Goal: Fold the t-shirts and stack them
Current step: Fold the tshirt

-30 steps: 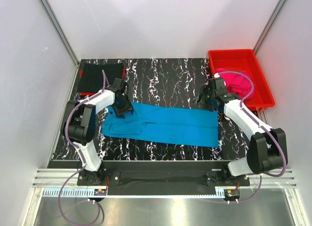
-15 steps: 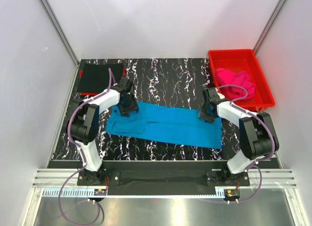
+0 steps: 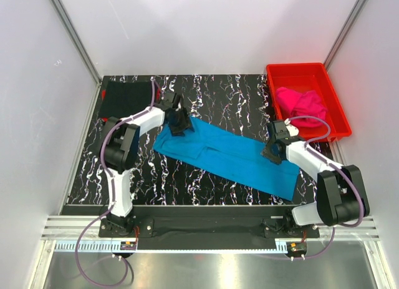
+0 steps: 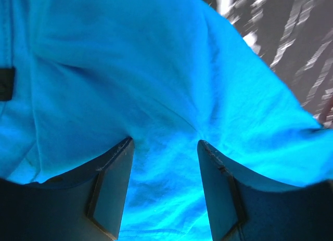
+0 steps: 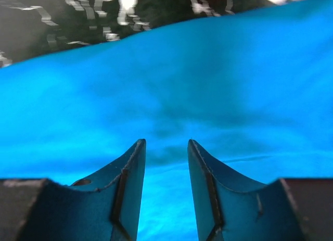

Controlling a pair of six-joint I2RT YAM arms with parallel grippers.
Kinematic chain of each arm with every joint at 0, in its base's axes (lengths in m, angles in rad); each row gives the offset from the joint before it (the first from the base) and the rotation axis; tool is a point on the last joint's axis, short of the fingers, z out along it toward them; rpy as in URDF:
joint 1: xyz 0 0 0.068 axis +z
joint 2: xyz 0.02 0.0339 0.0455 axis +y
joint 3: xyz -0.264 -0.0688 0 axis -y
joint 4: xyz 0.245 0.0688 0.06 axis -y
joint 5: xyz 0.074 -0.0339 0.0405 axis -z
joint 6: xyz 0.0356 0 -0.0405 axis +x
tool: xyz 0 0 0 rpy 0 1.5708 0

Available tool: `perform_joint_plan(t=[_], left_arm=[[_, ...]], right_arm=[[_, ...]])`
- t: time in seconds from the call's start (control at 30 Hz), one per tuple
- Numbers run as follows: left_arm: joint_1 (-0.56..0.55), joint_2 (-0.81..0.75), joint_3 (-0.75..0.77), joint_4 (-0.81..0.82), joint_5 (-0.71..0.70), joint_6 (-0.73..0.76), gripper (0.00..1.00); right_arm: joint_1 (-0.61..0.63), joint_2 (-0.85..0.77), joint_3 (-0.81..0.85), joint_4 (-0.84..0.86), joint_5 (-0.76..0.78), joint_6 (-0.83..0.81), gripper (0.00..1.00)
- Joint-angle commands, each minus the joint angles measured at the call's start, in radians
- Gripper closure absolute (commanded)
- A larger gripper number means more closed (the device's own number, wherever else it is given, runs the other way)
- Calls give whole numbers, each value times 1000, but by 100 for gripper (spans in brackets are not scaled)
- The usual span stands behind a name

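The turquoise t-shirt, folded into a long strip, lies slanted across the marbled table from upper left to lower right. My left gripper is part open at its upper left end; in the left wrist view the cloth puckers between the jaws of that gripper. My right gripper is opening over the strip near its lower right end, where blue cloth fills the gap of the gripper. The black t-shirt lies folded flat at the back left. The pink t-shirt sits crumpled in the bin.
A red plastic bin stands at the back right corner, just behind the right arm. White walls close in on both sides and the back. The black marbled table shows bare between the black shirt and the bin.
The right gripper came down onto the strip's right end and closed. Both grippers then swung the strip from level to slanted: the left end went back and right, the right end came nearer.
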Motion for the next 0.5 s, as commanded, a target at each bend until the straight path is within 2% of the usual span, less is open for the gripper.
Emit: perform_joint_plan(t=[0.0,0.17,0.27,0.3,0.4,0.47], left_arm=[[-4,58,107,113,96,-9,42],[16,193,317,122,142,-19,41],[51,288,419,240,238,-108,41],[60,315,503,260,264,-130,41],[89,388,658,213,350,-171,40],[100,342,675,167,335,-124,40]], right_arm=[[-2,-68,-15,103,-74,5,54],[-4,-115,-18,176,-207,-17,50],[-2,-159,-1,193,-252,-44,49],[-4,-171,10,184,-278,-58,48],[-4,-168,92,120,-287,-103,48],[-2,-167,111,96,-295,-122,48]])
